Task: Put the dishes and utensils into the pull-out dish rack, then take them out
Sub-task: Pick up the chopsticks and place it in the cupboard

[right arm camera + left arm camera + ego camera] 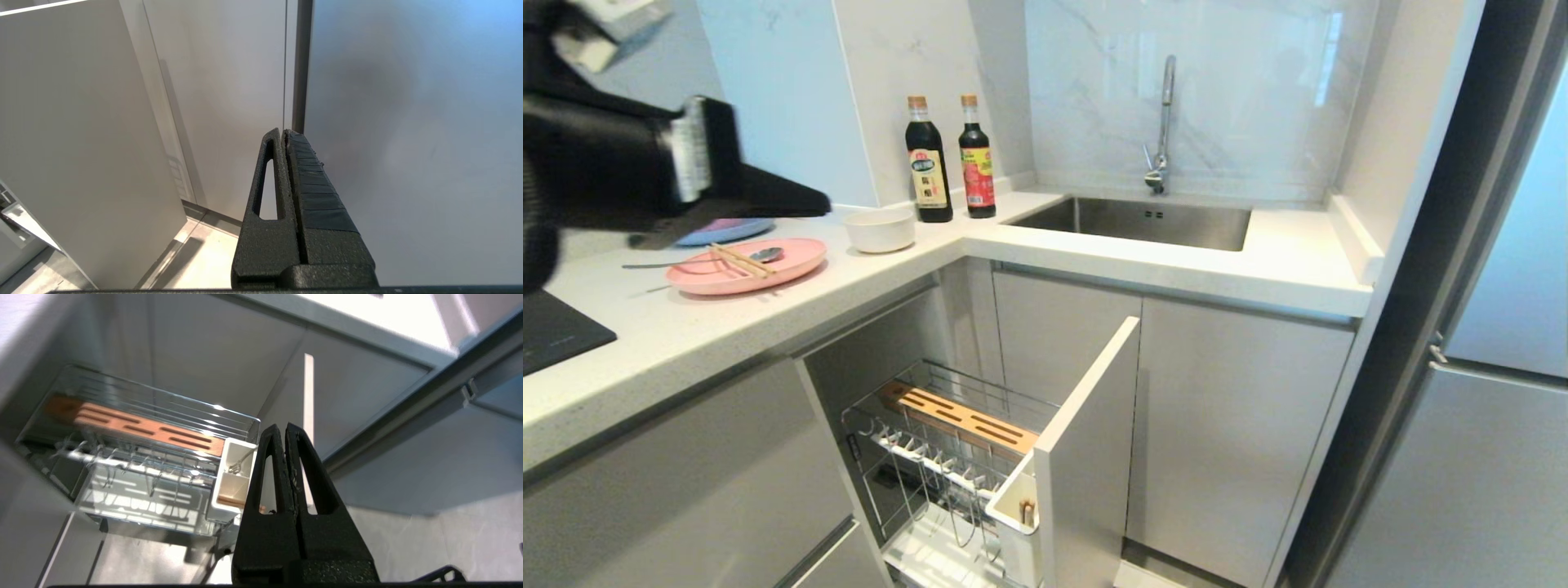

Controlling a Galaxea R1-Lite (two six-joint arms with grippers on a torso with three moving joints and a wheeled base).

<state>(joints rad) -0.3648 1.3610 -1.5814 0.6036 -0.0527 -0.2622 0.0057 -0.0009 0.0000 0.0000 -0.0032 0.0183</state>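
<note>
While the left pincer point(284, 430) is clenched on nothing, its two black fingers pressed flat together, it hangs in the air above the desk point(686, 335), raised at the near left of the head view. From the wrist view its tips point down and across toward the pulled-out dish rack point(139, 457), which sits below and well apart from it.

Nearest the pincer, just below and beyond it on the desk, lies the pink plate point(792, 261). The chopsticks point(739, 260) and the spoon point(760, 255) rest across that plate. A blue dish point(727, 231) shows partly behind the arm. Further along the desk stands the white bowl point(880, 229), near two dark bottles point(929, 163) and well short of the sink point(1135, 220).

The rack stands open under the desk, its wooden board point(964, 416) and white prongs point(931, 461) carrying no plate or bowl. The white utensil tub point(1013, 506) at its front corner appears to hold something thin and light brown, and a metal piece shows in it from the wrist view; what these are cannot be told.

Judgement: the dishes are on the desk and none is in hand, so either loading has barely begun or unloading is nearly done; which cannot be settled.

The right pincer point(284, 134) is likewise clenched and empty, parked low beside the cabinet fronts.
</note>
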